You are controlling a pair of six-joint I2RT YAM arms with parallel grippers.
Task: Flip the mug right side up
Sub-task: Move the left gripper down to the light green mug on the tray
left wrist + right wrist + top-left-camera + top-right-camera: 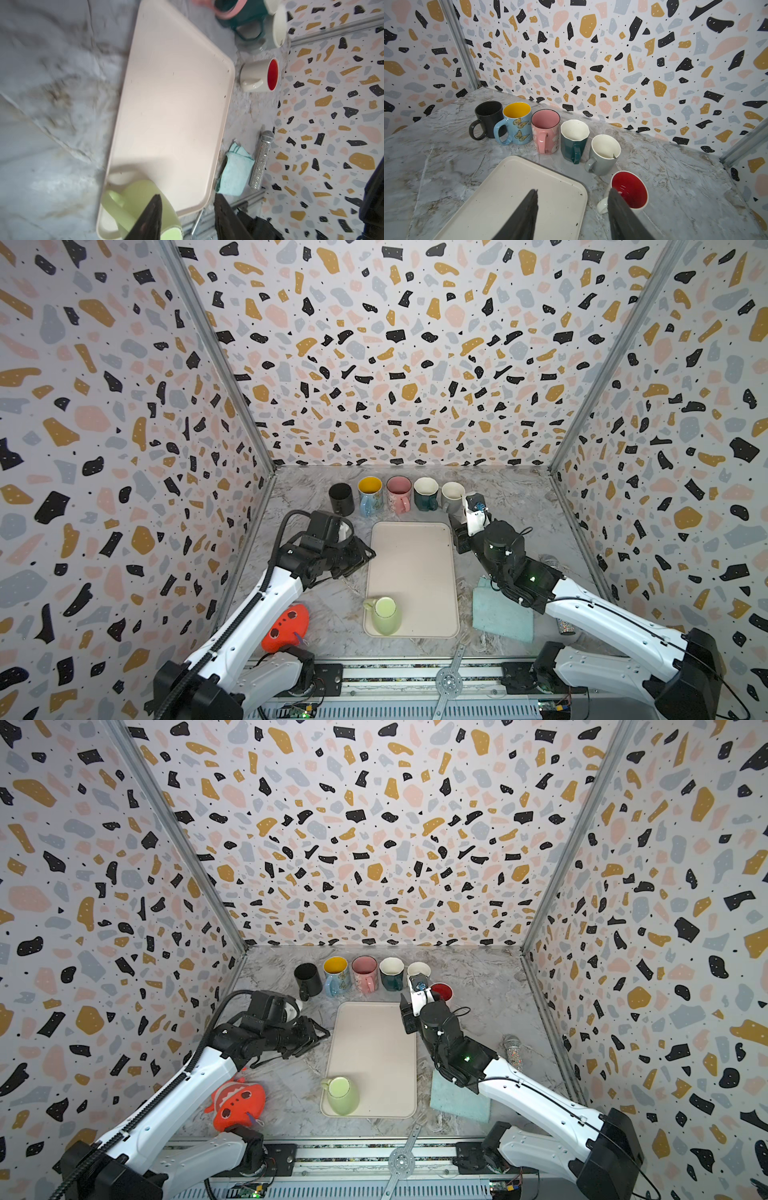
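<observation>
Sitting base-up, as far as I can judge from its flat pale top, the green mug (384, 616) occupies the near-left corner of the tray (411, 564), so the turn looks not yet done. It stands close to the tray's raised rim, handle toward the tray's left edge. A sideways nudge there could ride it over that rim or skid the tray itself.

The left gripper (187, 204) hangs just off the tray's left edge, farther back than the mug, jaws apart and empty. A pinch on the glazed wall may slip as the mug swings over and drop it onto the tray.

At the tray's far-right corner the right gripper (573, 190) is spread too and holds nothing. One of its fingers sits well above the lip of the red-lined mug (630, 191), but a careless descent could tip that mug toward the row of upright mugs (546, 131) behind the tray.
</observation>
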